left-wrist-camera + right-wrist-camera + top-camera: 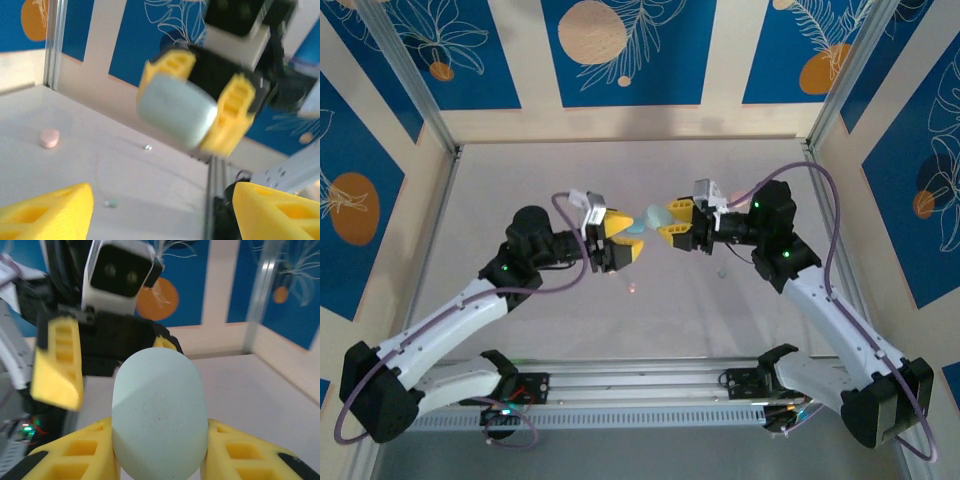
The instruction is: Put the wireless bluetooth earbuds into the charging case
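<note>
While they face each other above the middle of the table, I read the right gripper as closed partway onto the charging case — pale teal and pebble-shaped. It is pinched across its sides between both yellow fingers and held up off the surface. The left gripper sits just left of it with its jaws standing wide apart and nothing between them. Its fingertips are just beside the case, but I can't tell whether they touch. The buds are loose on the table: a small pale earbud lies near the middle of the left wrist view, and a pale teal earbud lies closer to that wrist's fingers. They are apart from each other and neither is in the case. I can't tell the lid state from here.
</note>
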You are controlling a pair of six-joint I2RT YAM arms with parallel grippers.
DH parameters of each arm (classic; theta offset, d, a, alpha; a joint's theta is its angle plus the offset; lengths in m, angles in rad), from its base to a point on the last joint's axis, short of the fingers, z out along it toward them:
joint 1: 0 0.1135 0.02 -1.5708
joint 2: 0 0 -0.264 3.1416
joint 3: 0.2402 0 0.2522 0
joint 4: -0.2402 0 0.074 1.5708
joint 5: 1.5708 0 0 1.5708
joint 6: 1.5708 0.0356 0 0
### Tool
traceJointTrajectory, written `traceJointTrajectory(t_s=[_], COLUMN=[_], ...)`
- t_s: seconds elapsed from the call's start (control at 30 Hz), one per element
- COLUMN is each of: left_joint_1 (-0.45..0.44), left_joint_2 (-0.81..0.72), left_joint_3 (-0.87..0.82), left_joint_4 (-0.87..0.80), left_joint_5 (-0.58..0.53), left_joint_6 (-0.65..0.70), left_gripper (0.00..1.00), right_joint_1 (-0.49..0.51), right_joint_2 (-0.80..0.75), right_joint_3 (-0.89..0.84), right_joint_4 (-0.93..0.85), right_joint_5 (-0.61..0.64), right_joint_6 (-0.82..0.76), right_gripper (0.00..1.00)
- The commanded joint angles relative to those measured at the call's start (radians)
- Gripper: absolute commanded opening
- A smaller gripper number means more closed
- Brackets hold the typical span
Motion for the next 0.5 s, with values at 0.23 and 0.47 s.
traceJointTrajectory(t_s=[0.23,0.47], left_joint_1=[0.004,0.005], left_joint_2=[-0.007,0.007], left_joint_3=[0.025,0.042], left_joint_4=[-0.060,-0.040], left_joint_5=[0.067,0.134], left_joint_6=[0.335,0.279], left_gripper=[0.72,0.65], right_joint_1=[0.038,0.064], right_joint_2=[0.116,0.158], right_joint_3=[0.166,0.205], right_joint_4=[-0.308,-0.378], right_joint_5=[-0.236,-0.154], right_joint_6=[-0.092,-0.164], right_gripper=[0.32,0.33])
